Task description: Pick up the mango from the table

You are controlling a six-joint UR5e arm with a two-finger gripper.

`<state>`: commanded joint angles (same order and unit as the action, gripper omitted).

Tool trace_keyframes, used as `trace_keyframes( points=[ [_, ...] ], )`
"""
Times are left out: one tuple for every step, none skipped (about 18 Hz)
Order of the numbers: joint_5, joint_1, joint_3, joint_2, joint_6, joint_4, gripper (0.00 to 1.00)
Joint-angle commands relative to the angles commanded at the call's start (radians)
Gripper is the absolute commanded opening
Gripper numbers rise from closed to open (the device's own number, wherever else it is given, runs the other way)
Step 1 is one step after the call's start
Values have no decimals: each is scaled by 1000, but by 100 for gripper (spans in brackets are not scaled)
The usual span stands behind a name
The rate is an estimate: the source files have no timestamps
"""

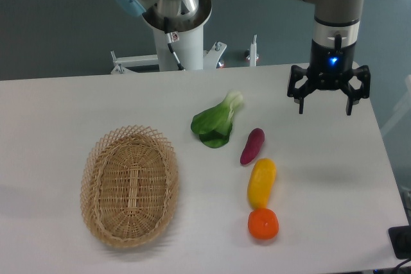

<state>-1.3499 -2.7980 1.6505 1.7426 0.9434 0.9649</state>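
Nearest the camera, on the large flat white tabletop (58, 107) with rounded corners, sits a round orange fruit (263, 223), right of centre and close to the near edge. Touching its far side, or very nearly so, lies the smooth, elongated yellow-orange mango (261, 182), its length running near to far and leaning a little to the right at its far end. It rests flat on the tabletop with nothing holding it.

Well to the left, at about the same depth, stands an oval woven wicker basket (129, 186), light tan, with an open scalloped rim.

Just beyond the mango's far tip is a small purple-red oblong vegetable (252, 146), angled the same way; the two are close, though a narrow gap seems to separate them. Just left of that and slightly farther lies a leafy green vegetable with a pale stalk (217, 122), the stalk pointing far and right.

Farther still and to the right, the black two-finger tool (325, 97) hangs above the tabletop on the grey and light-blue arm (336, 4), a blue light glowing on its body. Its fingers are spread wide apart and grip nothing. It is well apart from the mango, far and right of it.

At the far edge stands another arm's white base column (182, 46).
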Motion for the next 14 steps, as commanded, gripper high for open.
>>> trace_keyframes(
  points=[
    [-2, 0, 5, 0, -2, -2, 100],
    [-2, 2, -1, 0, -2, 2, 100],
    [0, 2, -9, 0, -3, 11, 100],
    [2, 0, -12, -2, -5, 11, 100],
    [3, -2, -12, -3, -12, 11, 100],
    [3, 0, -8, -2, -11, 11, 100],
    [5, 0, -8, 0, -12, 11, 100],
    [5, 0, -8, 0, -12, 11, 100],
    [6, 0, -5, 0, -12, 11, 100],
    [8, 0, -2, 2, -12, 11, 100],
    [8, 2, 5, 3, -12, 11, 100],
    [8, 3, 12, 8, -11, 11, 100],
    [11, 5, 15, 12, -9, 11, 100],
    [11, 14, 17, 17, -11, 11, 100]
  ],
)
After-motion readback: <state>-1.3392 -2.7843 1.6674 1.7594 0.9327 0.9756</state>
